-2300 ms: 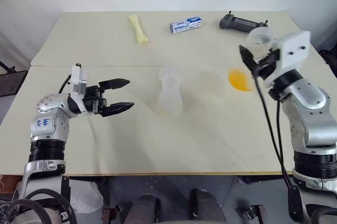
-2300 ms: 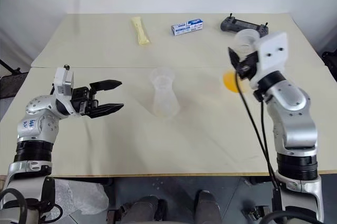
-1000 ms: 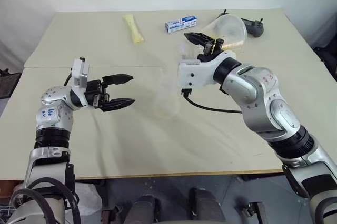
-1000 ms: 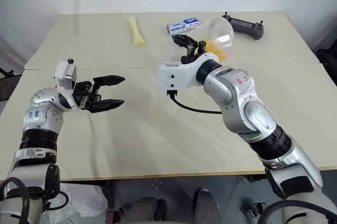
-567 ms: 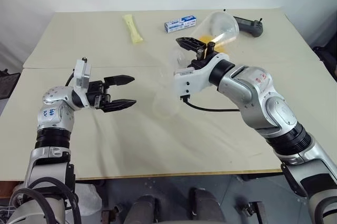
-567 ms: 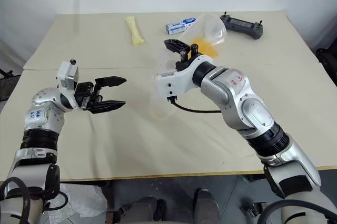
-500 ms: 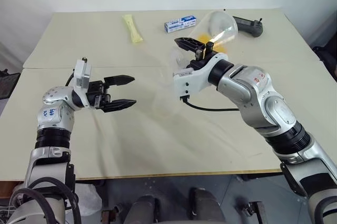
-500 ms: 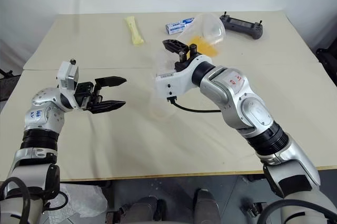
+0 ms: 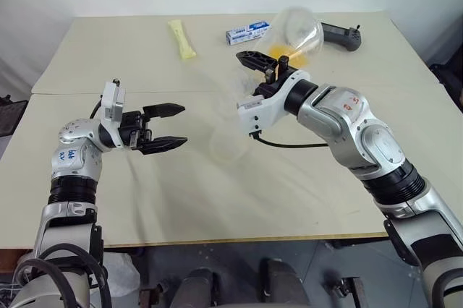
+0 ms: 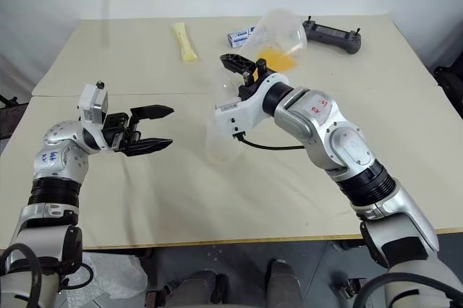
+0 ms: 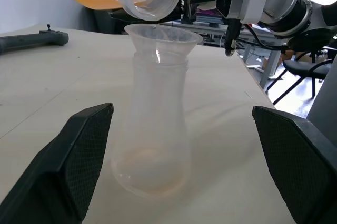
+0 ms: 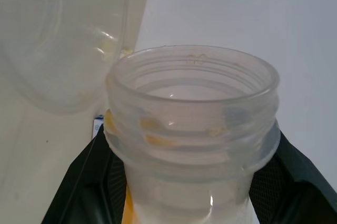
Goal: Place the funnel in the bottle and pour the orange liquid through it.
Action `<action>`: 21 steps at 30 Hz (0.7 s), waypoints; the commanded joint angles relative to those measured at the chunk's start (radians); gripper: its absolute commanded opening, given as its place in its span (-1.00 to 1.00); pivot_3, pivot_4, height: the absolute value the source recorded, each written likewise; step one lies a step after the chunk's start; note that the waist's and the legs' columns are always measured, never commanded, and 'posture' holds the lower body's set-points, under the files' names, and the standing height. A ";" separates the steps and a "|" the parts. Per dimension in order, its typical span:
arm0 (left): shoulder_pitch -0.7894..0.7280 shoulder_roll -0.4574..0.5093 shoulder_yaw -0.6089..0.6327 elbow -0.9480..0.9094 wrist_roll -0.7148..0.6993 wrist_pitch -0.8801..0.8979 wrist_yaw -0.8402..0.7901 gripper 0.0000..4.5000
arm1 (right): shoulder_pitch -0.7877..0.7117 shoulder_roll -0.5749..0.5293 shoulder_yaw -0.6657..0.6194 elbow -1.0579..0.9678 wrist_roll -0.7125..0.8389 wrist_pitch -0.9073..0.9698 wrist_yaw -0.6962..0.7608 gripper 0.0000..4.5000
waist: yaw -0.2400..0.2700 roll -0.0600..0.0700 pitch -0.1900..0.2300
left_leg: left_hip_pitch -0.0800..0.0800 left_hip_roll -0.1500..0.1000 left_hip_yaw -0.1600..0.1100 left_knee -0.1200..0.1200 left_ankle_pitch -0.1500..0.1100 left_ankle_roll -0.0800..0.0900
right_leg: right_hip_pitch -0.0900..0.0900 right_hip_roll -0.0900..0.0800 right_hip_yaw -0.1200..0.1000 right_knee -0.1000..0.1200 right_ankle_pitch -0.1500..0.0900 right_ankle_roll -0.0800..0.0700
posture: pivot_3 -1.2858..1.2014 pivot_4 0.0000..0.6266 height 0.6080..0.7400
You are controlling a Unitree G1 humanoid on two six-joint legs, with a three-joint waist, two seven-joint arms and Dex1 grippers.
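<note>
The small clear plastic funnel sits in the neck of the clear conical bottle standing mid-table; a second clear flask holding translucent orange liquid is tipped above it, its neck clenched by the right gripper; the left gripper hangs near the bottle, fingers spread, grasping nothing.

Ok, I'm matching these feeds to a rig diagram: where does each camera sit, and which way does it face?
Left and right eye views: on the head, looking forward and down over the table; both arms show, the left gripper open.
Left wrist view: on the left wrist, looking between its fingers at the bottle topped by the funnel.
Right wrist view: on the right wrist, looking along the neck of the tilted flask held in its fingers.
Shared: eye and left wrist views show the flask's mouth over the funnel.
</note>
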 commanded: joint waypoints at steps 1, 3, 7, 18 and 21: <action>-0.022 0.002 0.004 -0.029 -0.008 -0.007 -0.050 1.00 | -0.038 0.001 -0.055 -0.014 -0.019 -0.025 -0.031 0.10 | 0.000 0.000 0.000 | 0.000 0.000 0.000 0.000 0.000 0.000 | 0.000 0.000 0.000 0.000 0.000 0.000 | 0.03 -0.52 1.00; -0.022 0.001 0.005 -0.029 -0.008 -0.008 -0.048 1.00 | -0.041 0.000 -0.057 -0.009 -0.027 -0.036 -0.035 0.10 | 0.000 0.000 0.000 | 0.000 0.000 0.000 0.000 0.000 0.000 | 0.000 0.000 0.000 0.000 0.000 0.000 | 0.03 -0.52 1.00; -0.023 0.002 0.011 -0.023 -0.010 -0.021 -0.051 1.00 | -0.041 0.000 -0.058 -0.005 -0.039 -0.054 -0.038 0.10 | 0.000 0.000 0.000 | 0.000 0.000 0.000 0.000 0.000 0.000 | 0.000 0.000 0.000 0.000 0.000 0.000 | 0.03 -0.52 1.00; -0.019 -0.024 0.043 -0.022 -0.049 -0.031 -0.054 1.00 | -0.038 0.005 -0.064 -0.008 -0.060 -0.076 -0.042 0.10 | 0.000 0.000 0.000 | 0.000 0.000 0.000 0.000 0.000 0.000 | 0.000 0.000 0.000 0.000 0.000 0.000 | 0.03 -0.52 1.00; -0.008 -0.029 0.051 -0.026 -0.061 -0.020 -0.056 1.00 | -0.039 0.002 -0.064 -0.009 -0.071 -0.085 -0.046 0.10 | 0.000 0.000 0.000 | 0.000 0.000 0.000 0.000 0.000 0.000 | 0.000 0.000 0.000 0.000 0.000 0.000 | 0.03 -0.52 1.00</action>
